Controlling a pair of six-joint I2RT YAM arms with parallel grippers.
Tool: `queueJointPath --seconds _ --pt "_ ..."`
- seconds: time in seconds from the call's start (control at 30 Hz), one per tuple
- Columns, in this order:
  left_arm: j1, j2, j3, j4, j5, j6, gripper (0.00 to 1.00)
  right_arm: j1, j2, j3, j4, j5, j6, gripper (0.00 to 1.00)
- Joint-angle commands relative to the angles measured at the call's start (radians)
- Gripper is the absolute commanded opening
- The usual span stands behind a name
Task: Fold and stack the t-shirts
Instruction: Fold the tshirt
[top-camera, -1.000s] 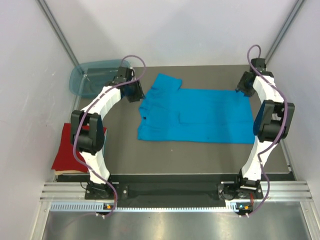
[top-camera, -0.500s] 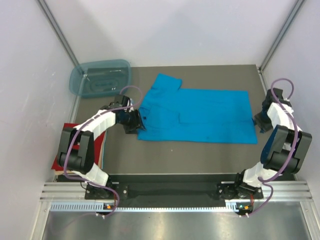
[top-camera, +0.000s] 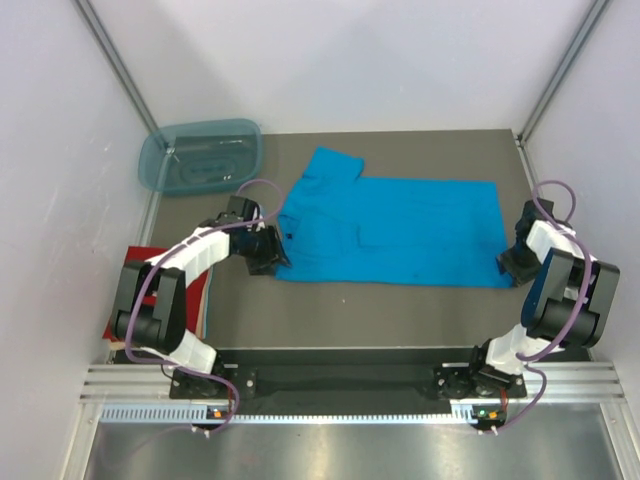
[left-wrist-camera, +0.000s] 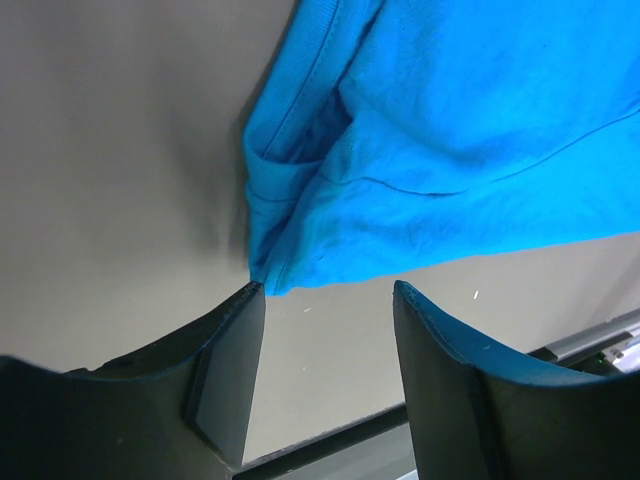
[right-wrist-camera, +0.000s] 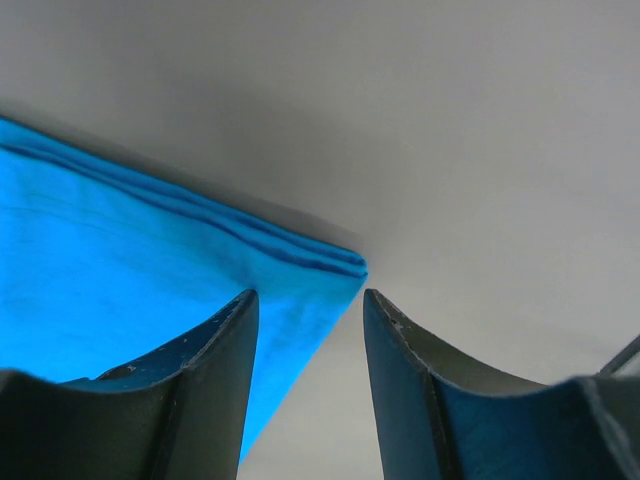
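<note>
The turquoise t-shirt (top-camera: 390, 230) lies spread flat in the middle of the table, one sleeve folded at its far left. My left gripper (top-camera: 272, 255) is low at its near left corner, and in the left wrist view the gripper (left-wrist-camera: 328, 295) is open, with the shirt's bunched corner (left-wrist-camera: 290, 265) just past the left fingertip. My right gripper (top-camera: 508, 262) is at the near right corner. It is open (right-wrist-camera: 308, 298), and the layered shirt corner (right-wrist-camera: 330, 270) reaches in between its fingertips. The red t-shirt (top-camera: 118, 322) lies folded at the left edge, mostly hidden behind my left arm.
A translucent blue-green tub (top-camera: 200, 155) stands at the far left corner. White walls close in both sides, with metal posts at the back corners. The table's near edge (left-wrist-camera: 330, 440) runs well below the left gripper.
Both arms swung from the shirt's far corners toward its near corners and dropped low. The left gripper's jaws spread wider. The shirt has not moved.
</note>
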Motion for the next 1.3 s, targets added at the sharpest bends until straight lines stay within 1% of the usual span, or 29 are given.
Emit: queueJointPath --seconds 0.0,0.23,0.3,0.4,0.43,0.53,0.63,0.77,0.87,0.93,1.07,1.1,1.13,1.17,1.2,1.27 --pt "-0.001 -0.063 -0.016 0.029 -0.036 -0.007 0.59 -0.011 -0.031 -0.008 0.037 0.045 0.020 0.47" --pt "-0.003 -0.068 -0.065 0.075 -0.002 -0.035 0.59 -0.012 0.000 -0.032 0.086 0.084 0.044 0.47" --pt "-0.006 -0.064 -0.073 0.083 0.000 -0.041 0.58 -0.014 0.020 -0.032 0.099 0.075 0.044 0.45" --pt "-0.009 -0.072 -0.090 0.086 -0.013 -0.056 0.57 -0.014 0.032 -0.037 0.113 0.081 0.036 0.32" --pt "-0.009 -0.080 -0.104 0.092 -0.016 -0.061 0.57 -0.014 0.034 -0.038 0.117 0.084 0.032 0.24" --pt "-0.010 -0.104 -0.131 0.117 -0.036 -0.088 0.56 -0.014 0.035 -0.037 0.120 0.084 0.027 0.15" --pt "-0.010 -0.092 -0.139 0.126 -0.048 -0.094 0.54 -0.014 0.028 -0.043 0.125 0.082 0.026 0.10" --pt "-0.010 -0.039 -0.138 0.125 -0.091 -0.099 0.49 -0.014 0.026 -0.054 0.130 0.082 0.023 0.09" --pt "-0.010 -0.037 -0.153 0.143 -0.123 -0.101 0.49 -0.014 0.026 -0.057 0.130 0.085 0.018 0.09" --pt "-0.010 -0.040 -0.152 0.149 -0.135 -0.099 0.46 -0.014 0.026 -0.060 0.131 0.087 0.013 0.09" --pt "-0.010 -0.031 -0.136 0.144 -0.146 -0.079 0.40 -0.014 0.022 -0.063 0.134 0.088 0.009 0.08" --pt "-0.010 -0.026 -0.129 0.138 -0.151 -0.076 0.37 -0.014 0.020 -0.064 0.136 0.088 0.007 0.04" --pt "-0.010 -0.022 -0.125 0.137 -0.151 -0.073 0.31 -0.014 0.018 -0.064 0.134 0.088 0.009 0.02" --pt "-0.010 -0.017 -0.121 0.140 -0.148 -0.064 0.29 -0.014 0.014 -0.066 0.136 0.088 0.006 0.00" --pt "-0.010 -0.015 -0.115 0.144 -0.145 -0.059 0.27 -0.014 0.011 -0.067 0.134 0.088 0.004 0.00" --pt "-0.012 -0.014 -0.110 0.154 -0.122 -0.047 0.26 -0.014 0.005 -0.069 0.134 0.090 0.000 0.00"
